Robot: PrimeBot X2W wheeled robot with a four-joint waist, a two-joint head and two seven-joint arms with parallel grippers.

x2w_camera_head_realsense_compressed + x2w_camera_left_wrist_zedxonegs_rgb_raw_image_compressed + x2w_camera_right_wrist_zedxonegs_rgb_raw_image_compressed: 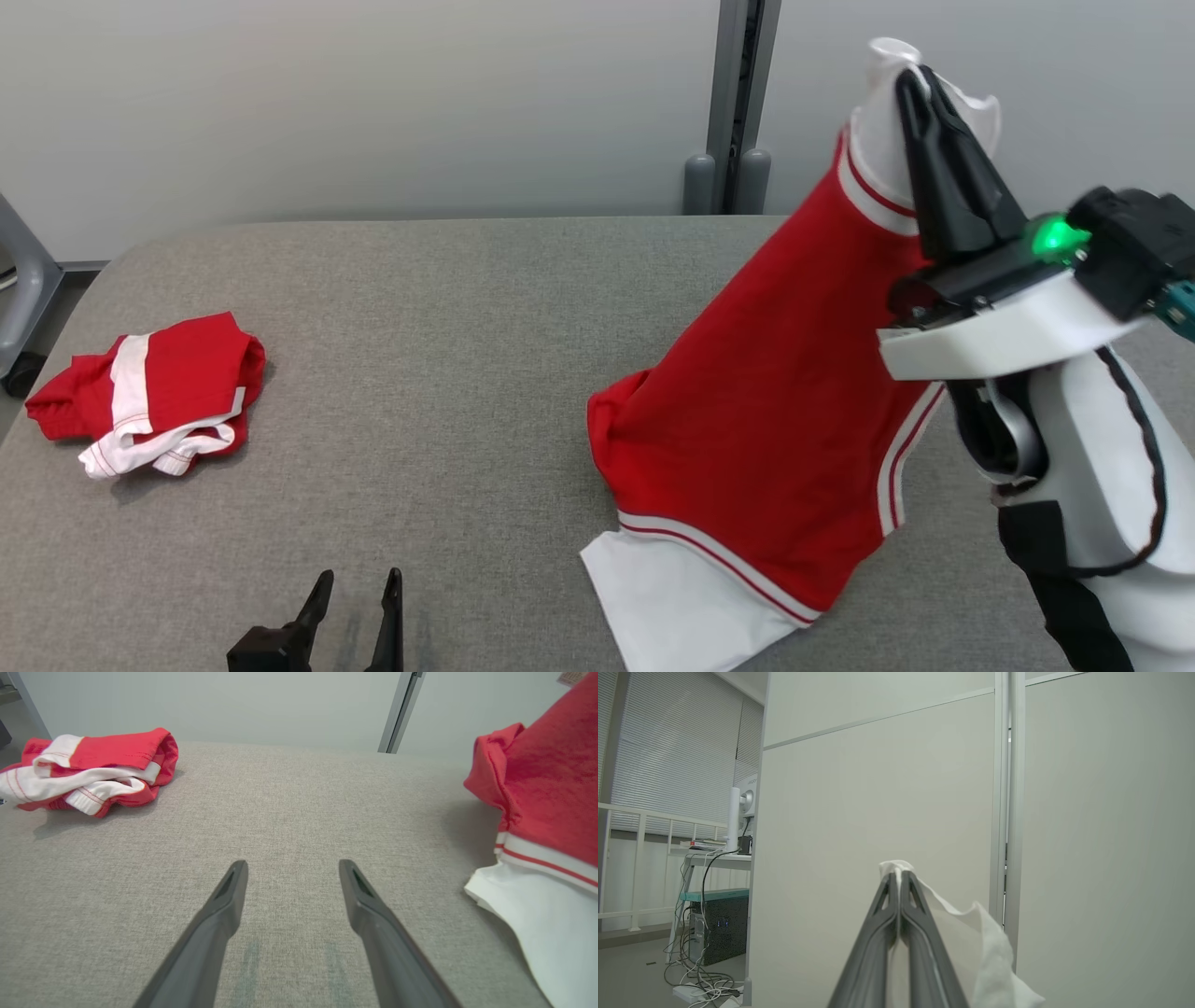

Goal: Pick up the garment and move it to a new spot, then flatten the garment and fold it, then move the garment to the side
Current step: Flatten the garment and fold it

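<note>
Garment (766, 392): red with white trim, held by its white upper edge (882, 140). The right jaws are pinched shut on that edge at the upper right of the head view, well above the tabletop (448, 355). The right wrist view confirms this: both fingers (878, 933) meet flat, with white cloth (985, 942) trapped between them.

Long axis: steep. It runs from the pinch point down and to the robot's left, ending at the white lower band (672, 597). That band lies slack on the tabletop, so the piece is only partly lifted.

Left jaws: wide apart with nothing between them. They sit low over the tabletop at the lower left of the head view and point forward. In the left wrist view the white band (537, 914) lies to the right of the fingers (369, 914), near them but not touching.

Assessment: the pick-up is made, and flattening has not begun. The free lower end lies between the two arms and nearer the left one. That arm would have to travel to its right to take a lower corner.

Second garment (159, 392): folded into a bundle at the far left, well apart from the work. It is not judged an obstruction.
</note>
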